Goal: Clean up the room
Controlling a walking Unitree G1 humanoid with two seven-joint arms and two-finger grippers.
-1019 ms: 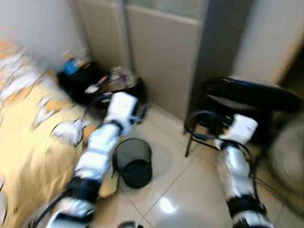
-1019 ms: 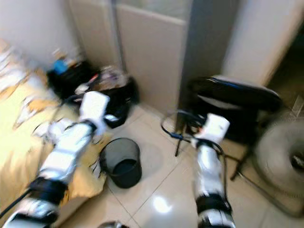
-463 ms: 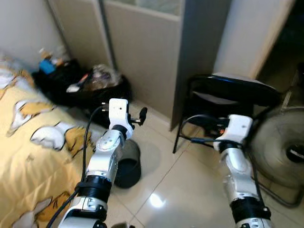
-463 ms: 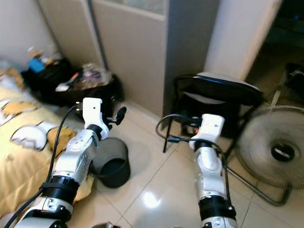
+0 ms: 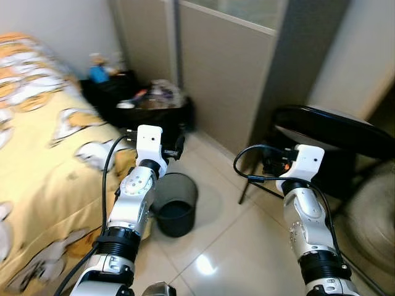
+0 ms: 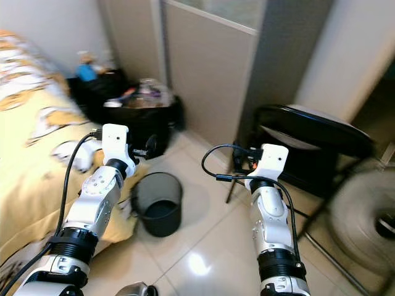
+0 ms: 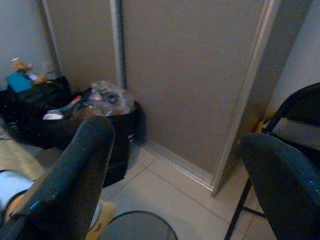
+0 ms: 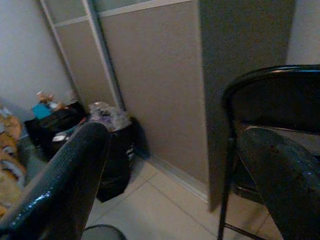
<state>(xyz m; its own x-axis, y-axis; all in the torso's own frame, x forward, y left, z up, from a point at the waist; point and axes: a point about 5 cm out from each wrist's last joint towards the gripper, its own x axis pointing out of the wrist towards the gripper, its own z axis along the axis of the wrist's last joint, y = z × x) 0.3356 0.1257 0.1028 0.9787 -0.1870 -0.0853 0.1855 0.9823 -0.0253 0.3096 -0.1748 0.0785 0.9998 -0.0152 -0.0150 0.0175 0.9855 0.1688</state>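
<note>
A round black waste bin point(image 5: 176, 211) stands empty on the tiled floor beside the bed. My left gripper point(image 5: 175, 148) is held out above and a little behind the bin, open, with nothing between its fingers point(image 7: 75, 170). My right gripper point(image 5: 270, 165) is raised in front of a black folding chair point(image 5: 336, 132), open as well and holding nothing. Past the bin, against the wall, sits a full black rubbish bag point(image 5: 157, 106) beside a black bag with small items on top point(image 5: 102, 77).
A bed with a yellow patterned sheet point(image 5: 43, 160) fills the left side, its edge touching the bin. Beige sliding panels point(image 5: 216, 68) close off the back. A standing fan point(image 6: 370, 222) lies in front of the chair at the right. Glossy tiles point(image 5: 228, 246) lie between bin and chair.
The whole picture has swung left and right, so the camera moved. Both arms stay raised in much the same pose with fingers apart. The bin has not moved.
</note>
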